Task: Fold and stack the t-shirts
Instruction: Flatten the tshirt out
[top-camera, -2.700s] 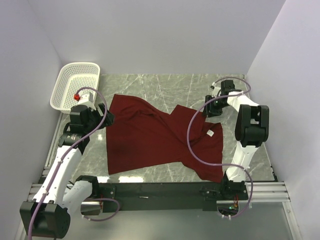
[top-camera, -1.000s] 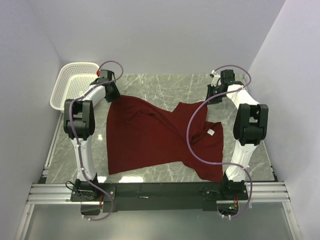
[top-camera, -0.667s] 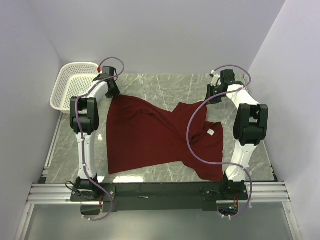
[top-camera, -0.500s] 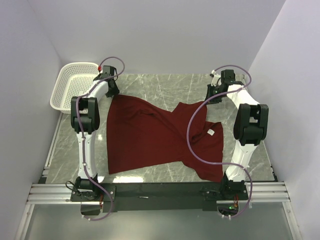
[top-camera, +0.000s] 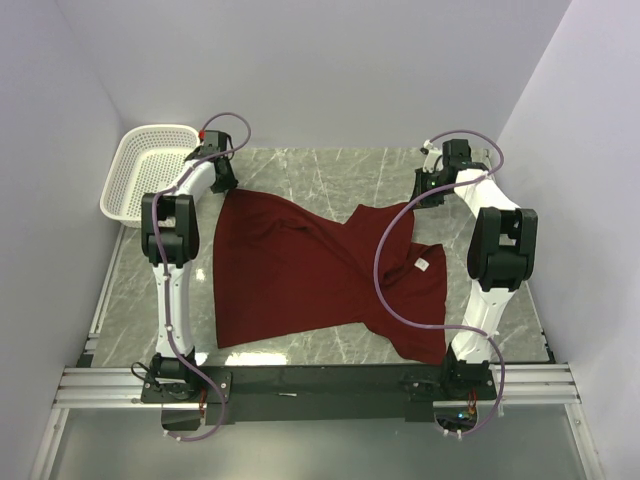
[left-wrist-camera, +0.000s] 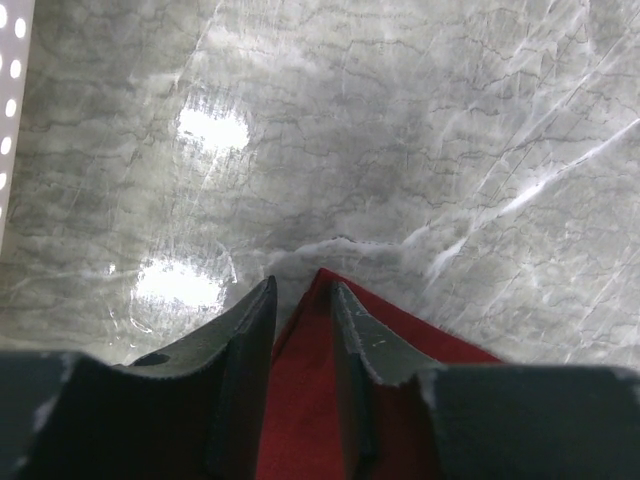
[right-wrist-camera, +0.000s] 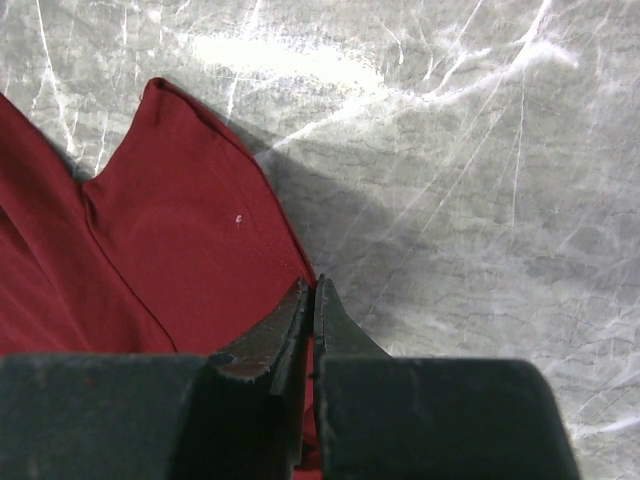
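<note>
The maroon t-shirt (top-camera: 300, 270) lies spread and rumpled on the marble table, with its white neck label (top-camera: 422, 267) at the right. My left gripper (top-camera: 224, 184) is at the shirt's far left corner. In the left wrist view (left-wrist-camera: 300, 290) its jaws stand a little apart, with the cloth corner (left-wrist-camera: 310, 400) between them. My right gripper (top-camera: 426, 194) is at the shirt's far right edge. In the right wrist view (right-wrist-camera: 313, 286) its jaws are pressed together on the edge of the cloth (right-wrist-camera: 180, 250).
A white mesh basket (top-camera: 150, 170) stands at the far left corner, just left of my left gripper; its rim shows in the left wrist view (left-wrist-camera: 8, 100). Bare marble (top-camera: 330, 170) lies beyond the shirt. Purple walls close in on three sides.
The left arm has swung from the shirt's left side up to its far left corner and settled there. The right gripper moved slightly farther back. The shirt has hardly moved.
</note>
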